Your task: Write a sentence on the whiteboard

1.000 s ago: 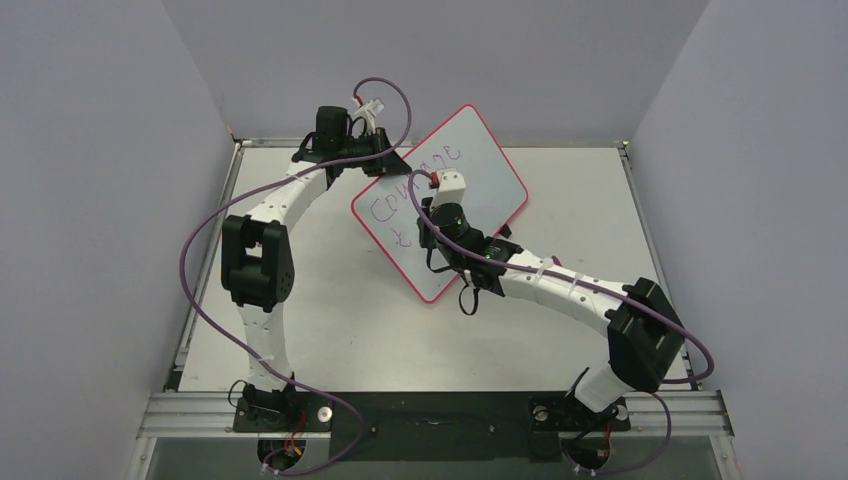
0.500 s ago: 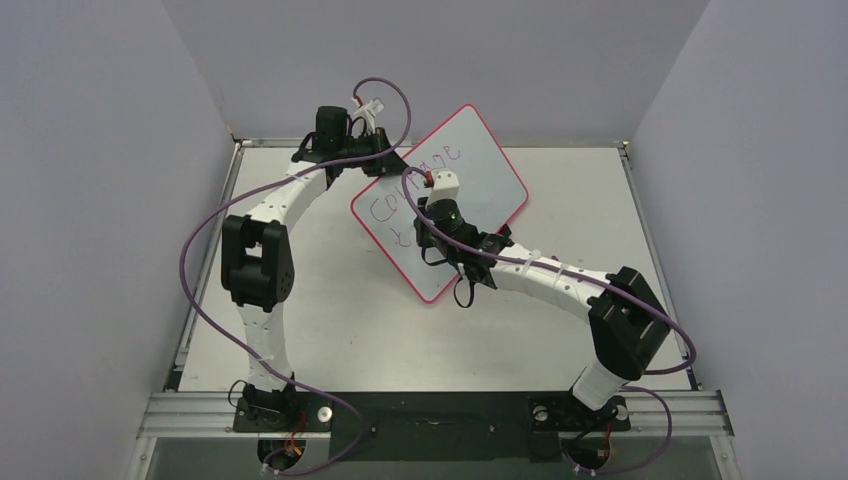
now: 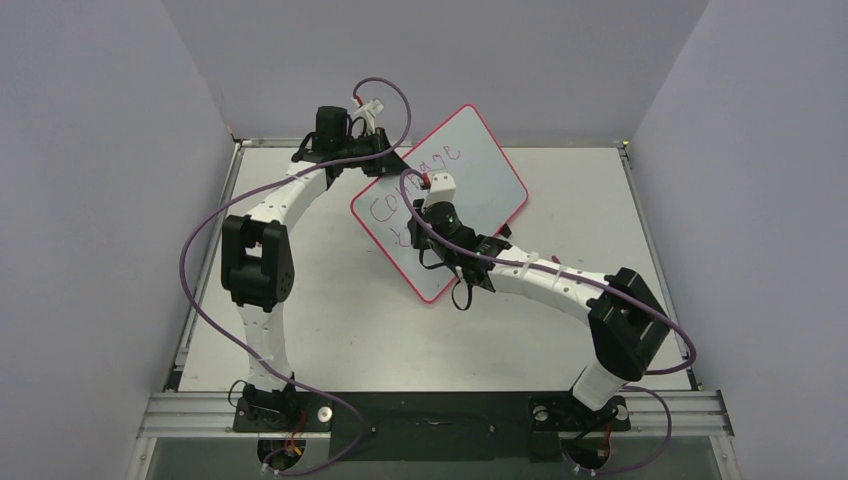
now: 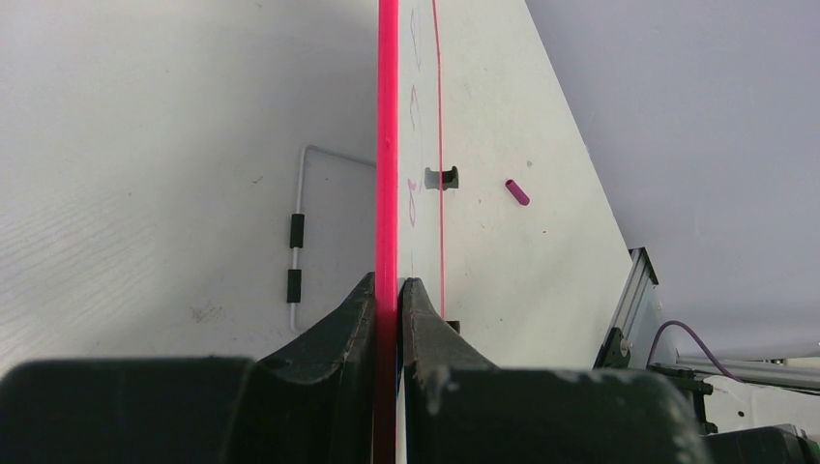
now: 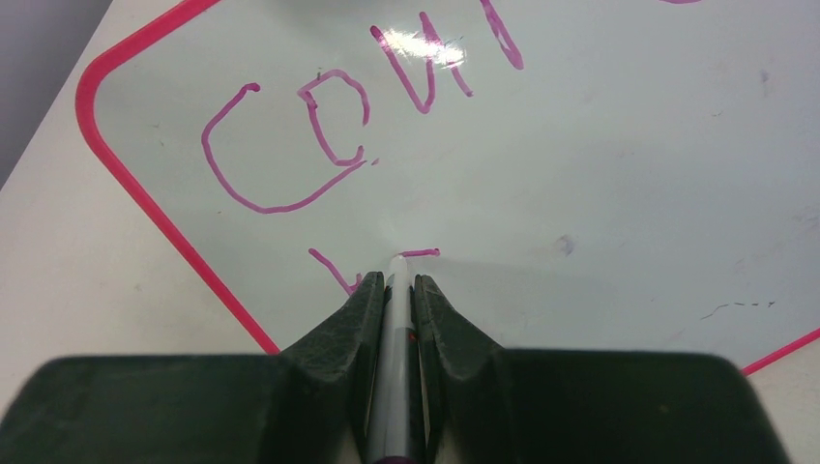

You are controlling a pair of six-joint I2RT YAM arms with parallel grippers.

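I have the left pincer [image 4: 388,285] clamped on the pink-red rim of the whiteboard [image 3: 485,185], gripping it at its far-left edge. From the left wrist I see that rim edge-on, running straight away between the two black fingers. The board sits a little beyond the middle of the desk [image 3: 330,330], turned so its corners point like a diamond, and seems raised off the surface on the held side.

My right pincer [image 5: 396,280] is closed on a slim marker [image 5: 395,319], which runs out between the fingers with its pale tip at the board's face. The sentence [image 5: 338,126] is in purple-pink: the top line begins "Cou" in the right wrist view and reads roughly "Courage" from above. Below it, near the board's left corner, a second line has only a couple of strokes, and the tip sits at the left end of a short flat one.

In the left wrist view a small pink cylinder [image 4: 516,192] lies on the desk right of the board, well apart from it, and a bent wire with two black sleeves [image 4: 295,242] shows left of the rim.
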